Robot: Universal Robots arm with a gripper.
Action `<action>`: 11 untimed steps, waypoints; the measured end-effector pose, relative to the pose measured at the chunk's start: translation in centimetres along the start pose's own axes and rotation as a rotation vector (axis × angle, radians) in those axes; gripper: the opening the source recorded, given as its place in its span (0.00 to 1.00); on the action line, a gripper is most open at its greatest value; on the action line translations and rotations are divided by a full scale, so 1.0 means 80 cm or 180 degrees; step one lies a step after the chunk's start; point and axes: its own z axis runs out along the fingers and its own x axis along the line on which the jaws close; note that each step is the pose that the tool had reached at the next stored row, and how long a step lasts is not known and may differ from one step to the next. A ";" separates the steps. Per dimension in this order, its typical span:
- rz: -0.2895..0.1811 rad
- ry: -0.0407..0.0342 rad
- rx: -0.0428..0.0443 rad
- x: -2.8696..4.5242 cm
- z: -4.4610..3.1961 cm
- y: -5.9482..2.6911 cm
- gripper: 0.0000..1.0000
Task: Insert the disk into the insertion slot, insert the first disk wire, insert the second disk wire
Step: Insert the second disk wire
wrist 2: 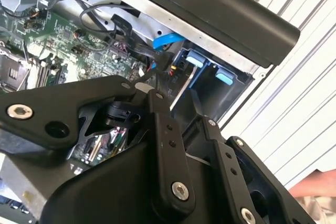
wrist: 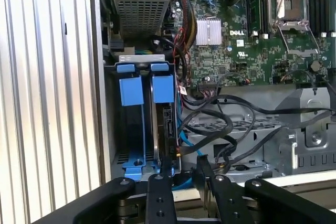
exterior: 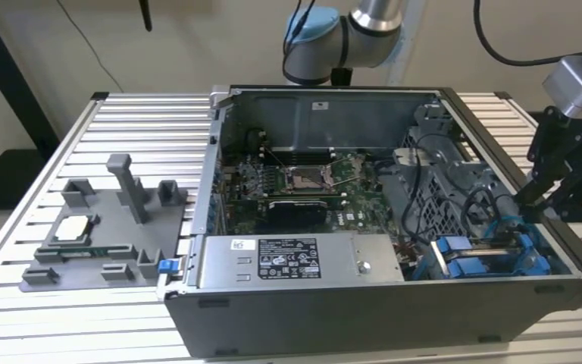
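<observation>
— Fingers (wrist: 159, 190) first: what state?
— Black, slightly parted, nothing clearly clamped between them. In the first wrist view their tips hover close to the mouth of the grey metal insertion slot (wrist: 137, 59).
— And the disk?
— The thin rectangular disk (wrist: 167, 127) in its bright blue plastic carrier stands on edge inside the insertion slot, in the compartment nearer the green motherboard (wrist: 247, 51), with its connector edge facing the fingers. A thin blue cable (wrist: 182, 136) runs just beside it; whether it is plugged in, I cannot tell.
— Where in the case?
— In the exterior view the insertion slot fills the four o'clock corner of the open dark-grey computer case (exterior: 372, 318). The grey labelled power-supply box (exterior: 301, 262) lies at six o'clock and the motherboard at centre. A grey plastic fixture (exterior: 129, 235) sits on the slatted metal bench (exterior: 139, 121) out at nine o'clock.
</observation>
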 end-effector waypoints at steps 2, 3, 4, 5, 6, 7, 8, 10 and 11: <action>0.0000 0.0000 0.0000 -0.0036 0.0005 -0.002 1.00; 0.0000 0.0000 0.0000 -0.0058 0.0008 -0.003 1.00; 0.0000 0.0000 0.0000 -0.0084 0.0012 -0.005 1.00; 0.0000 0.0000 0.0000 -0.0113 0.0015 -0.007 1.00; 0.0000 0.0000 0.0000 -0.0137 0.0018 -0.009 1.00; 0.0000 0.0000 0.0000 -0.0154 0.0021 -0.011 1.00; 0.0000 0.0000 0.0000 -0.0164 0.0027 -0.013 1.00; 0.0000 0.0000 0.0000 -0.0169 0.0045 -0.017 1.00; 0.0000 0.0000 0.0000 -0.0168 0.0057 -0.018 1.00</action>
